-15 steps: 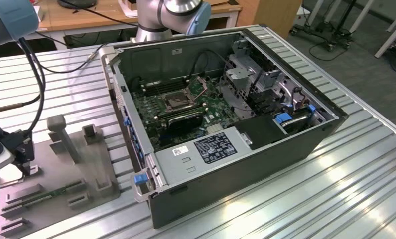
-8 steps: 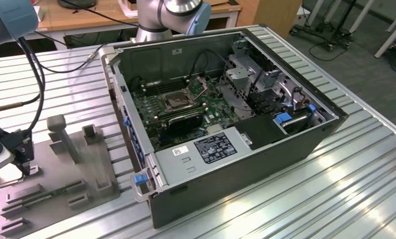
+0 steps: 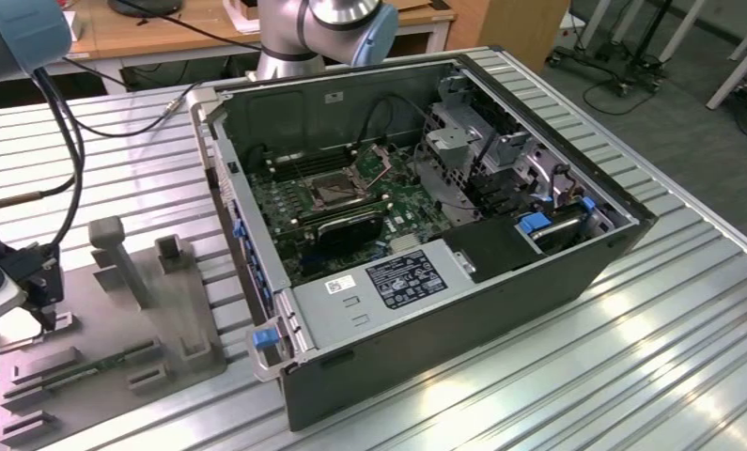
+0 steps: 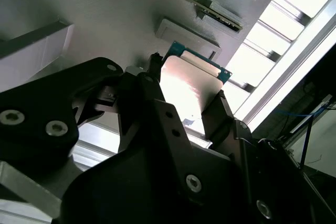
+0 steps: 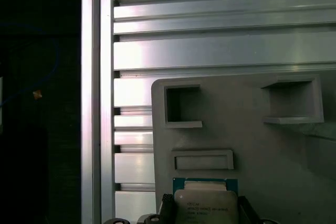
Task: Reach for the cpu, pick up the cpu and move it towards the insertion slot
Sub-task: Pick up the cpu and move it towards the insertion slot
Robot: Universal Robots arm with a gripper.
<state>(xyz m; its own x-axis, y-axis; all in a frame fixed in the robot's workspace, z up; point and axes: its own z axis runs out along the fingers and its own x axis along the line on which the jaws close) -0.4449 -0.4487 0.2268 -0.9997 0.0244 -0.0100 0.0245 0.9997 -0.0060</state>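
Observation:
The cpu, a flat silvery square with a green rim, sits between the two black fingers of my gripper, which press on its opposite edges. In the exterior view the gripper hangs over the grey tray at the exterior view's left, and the chip is hidden behind it. The insertion slot, a silver-framed socket with a dark centre, lies on the green motherboard inside the open computer case, well to the exterior view's right of the gripper.
The open black computer case lies on the ribbed metal table. The tray carries upright grey posts, rectangular recesses and a green memory stick. Cables hang from the arm at the exterior view's left.

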